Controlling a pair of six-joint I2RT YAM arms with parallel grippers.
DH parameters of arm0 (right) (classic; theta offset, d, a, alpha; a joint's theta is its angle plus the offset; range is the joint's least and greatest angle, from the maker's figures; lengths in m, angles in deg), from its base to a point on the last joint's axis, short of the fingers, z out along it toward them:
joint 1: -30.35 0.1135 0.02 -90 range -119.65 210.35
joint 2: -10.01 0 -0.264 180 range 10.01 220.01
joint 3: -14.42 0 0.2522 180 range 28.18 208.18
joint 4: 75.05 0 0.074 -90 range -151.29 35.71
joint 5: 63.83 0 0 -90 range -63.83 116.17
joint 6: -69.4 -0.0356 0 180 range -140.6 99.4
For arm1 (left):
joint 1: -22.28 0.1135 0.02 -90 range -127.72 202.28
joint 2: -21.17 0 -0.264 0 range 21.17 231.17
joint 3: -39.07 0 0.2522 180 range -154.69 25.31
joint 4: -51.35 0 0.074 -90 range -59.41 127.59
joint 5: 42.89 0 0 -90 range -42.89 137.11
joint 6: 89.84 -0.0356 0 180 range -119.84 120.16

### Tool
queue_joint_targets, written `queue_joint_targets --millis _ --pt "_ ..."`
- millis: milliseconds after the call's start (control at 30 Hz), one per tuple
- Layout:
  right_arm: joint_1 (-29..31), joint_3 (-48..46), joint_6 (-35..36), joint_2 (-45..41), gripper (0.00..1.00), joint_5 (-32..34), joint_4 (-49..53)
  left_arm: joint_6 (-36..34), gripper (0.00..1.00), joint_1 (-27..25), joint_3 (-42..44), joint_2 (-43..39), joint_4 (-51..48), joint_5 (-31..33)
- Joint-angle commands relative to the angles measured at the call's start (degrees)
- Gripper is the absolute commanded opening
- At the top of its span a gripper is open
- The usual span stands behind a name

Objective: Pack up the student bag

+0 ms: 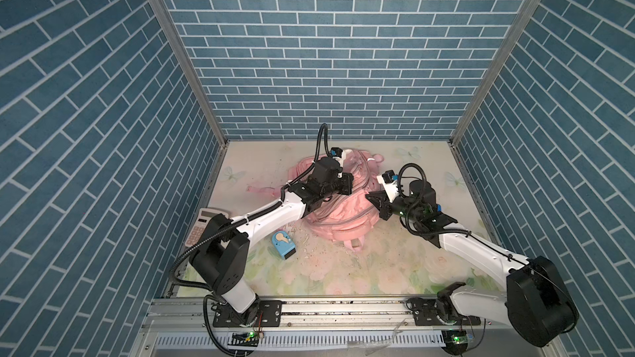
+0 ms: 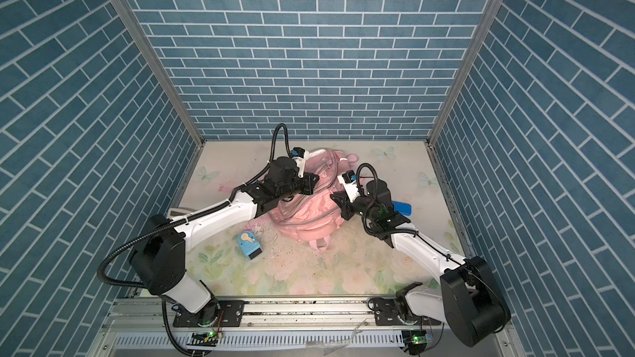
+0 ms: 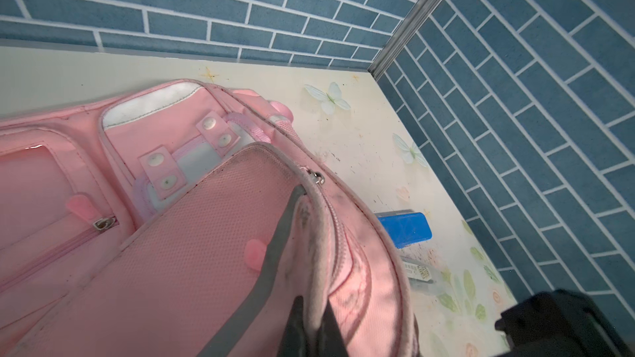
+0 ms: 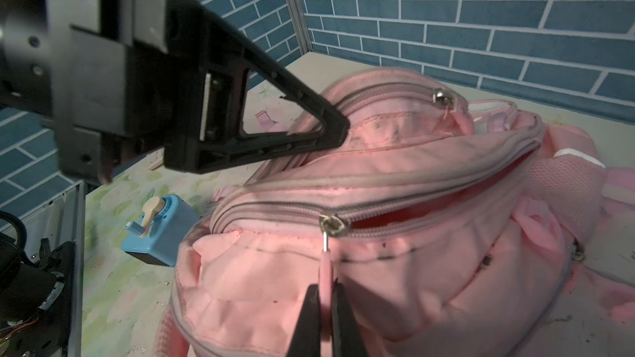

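Overall, in both top views I find the student bag (image 1: 338, 216) (image 2: 309, 216) lying on the floral table (image 1: 343, 276) at the far middle. Its long axis runs from the near side toward the back wall, with the far end leaning slightly right and the pocketed front facing up. The left gripper (image 1: 347, 183) sits over the bag's far left part, and the right gripper (image 1: 372, 200) meets its right flank. A blue pencil sharpener (image 1: 283, 249) stands just beside the bag's near left corner. A calculator (image 1: 199, 230) lies well to the left, partly under the left arm. In a top view a blue box (image 2: 402, 207) shows behind the right wrist. In the left wrist view, the left gripper (image 3: 311, 300) is pinched together on the grey-edged rim of a bag flap. In the right wrist view, the right gripper (image 4: 325, 290) is clamped on the pink zip pull (image 4: 324, 262). The pull hangs from a slider, and beyond the slider the zip gapes, showing red inside.
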Motion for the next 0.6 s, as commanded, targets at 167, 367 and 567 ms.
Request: queue_joint_targets --millis 167,367,567 --pt "7.5 -1.8 -0.8 2.4 0.0 2.8 -2.6 8.8 0.0 2.3 -9.0 2.6 7.3 5.5" --pt "10.3 -2.5 -0.6 4.5 0.0 7.2 -4.7 13.0 0.0 2.3 -11.9 4.4 6.9 6.6" --pt "11.6 -3.5 0.0 7.3 0.0 6.6 -7.2 14.3 0.0 2.3 -16.1 7.7 6.5 4.7"
